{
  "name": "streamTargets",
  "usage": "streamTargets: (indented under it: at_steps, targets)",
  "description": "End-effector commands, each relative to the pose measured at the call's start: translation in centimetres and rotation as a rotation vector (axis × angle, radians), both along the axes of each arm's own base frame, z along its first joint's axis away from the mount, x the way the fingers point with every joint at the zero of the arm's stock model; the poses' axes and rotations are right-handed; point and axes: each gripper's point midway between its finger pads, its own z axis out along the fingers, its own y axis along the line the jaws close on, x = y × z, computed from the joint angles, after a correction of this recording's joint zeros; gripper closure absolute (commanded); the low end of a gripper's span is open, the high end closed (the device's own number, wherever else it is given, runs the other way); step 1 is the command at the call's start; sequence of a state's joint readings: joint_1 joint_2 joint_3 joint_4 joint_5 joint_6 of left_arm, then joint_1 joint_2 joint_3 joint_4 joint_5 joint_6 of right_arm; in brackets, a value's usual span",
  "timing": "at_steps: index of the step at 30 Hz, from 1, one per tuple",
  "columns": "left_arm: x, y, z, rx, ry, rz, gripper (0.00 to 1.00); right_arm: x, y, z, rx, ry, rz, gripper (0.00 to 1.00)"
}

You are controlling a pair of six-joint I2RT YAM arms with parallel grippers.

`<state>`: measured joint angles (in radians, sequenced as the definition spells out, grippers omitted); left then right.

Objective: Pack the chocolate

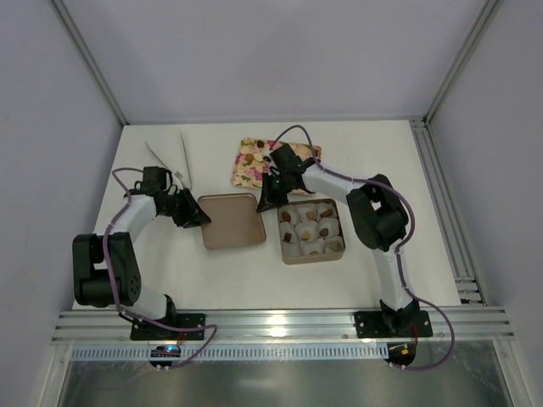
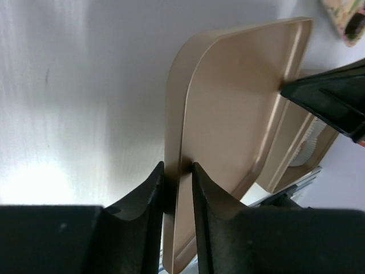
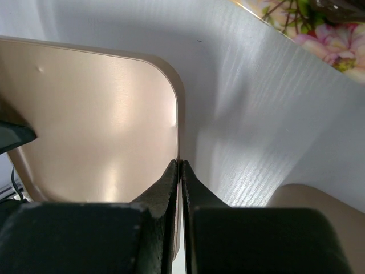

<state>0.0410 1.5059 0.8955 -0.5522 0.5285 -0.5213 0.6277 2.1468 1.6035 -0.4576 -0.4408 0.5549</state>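
The chocolate (image 1: 288, 215), brown and tan pieces in white paper cups, fills the gold tin box (image 1: 315, 258) right of centre. Beside it on the left is the gold lid (image 1: 231, 222), inner side up. My left gripper (image 1: 197, 216) is closing on the lid's left rim (image 2: 171, 114), one finger on each side of the wall, as the left wrist view shows at the gripper (image 2: 178, 166). My right gripper (image 1: 267, 203) is shut on the lid's right edge; in the right wrist view the thin rim of the lid (image 3: 97, 125) runs between the tips of the gripper (image 3: 179, 162).
A floral patterned packet (image 1: 254, 161) lies behind the lid and box, under my right arm. A white folded sheet (image 1: 174, 157) lies at the back left. Metal rails (image 1: 441, 203) run along the table's right side and near edge.
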Motion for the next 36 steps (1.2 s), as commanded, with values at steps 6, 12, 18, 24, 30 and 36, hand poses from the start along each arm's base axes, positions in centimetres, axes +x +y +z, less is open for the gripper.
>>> streamTargets:
  at_steps: [6,12,18,24,30,36]
  targets:
    - [1.1,-2.3,7.0,-0.152,-0.171,-0.02,0.91,-0.9,2.9,7.5,0.206,-0.066,0.044,0.96]
    - [0.6,-2.7,10.3,-0.173,-0.229,-0.04,1.0,-1.0,3.1,9.2,0.241,-0.079,0.044,0.96]
    - [0.4,-2.9,13.9,-0.195,-0.312,-0.033,1.0,-1.3,3.1,11.4,0.284,-0.106,0.039,0.9]
    - [0.3,-3.2,17.4,-0.23,-0.38,-0.019,1.0,-1.8,2.1,15.5,0.37,-0.151,0.019,0.77]
    - [-0.1,-3.5,20.6,-0.265,-0.441,0.0,1.0,-3.0,1.0,19.4,0.447,-0.199,0.011,0.62]
    - [-0.4,-4.0,23.3,-0.333,-0.503,0.011,1.0,-4.5,0.3,21.7,0.561,-0.193,0.011,0.44]
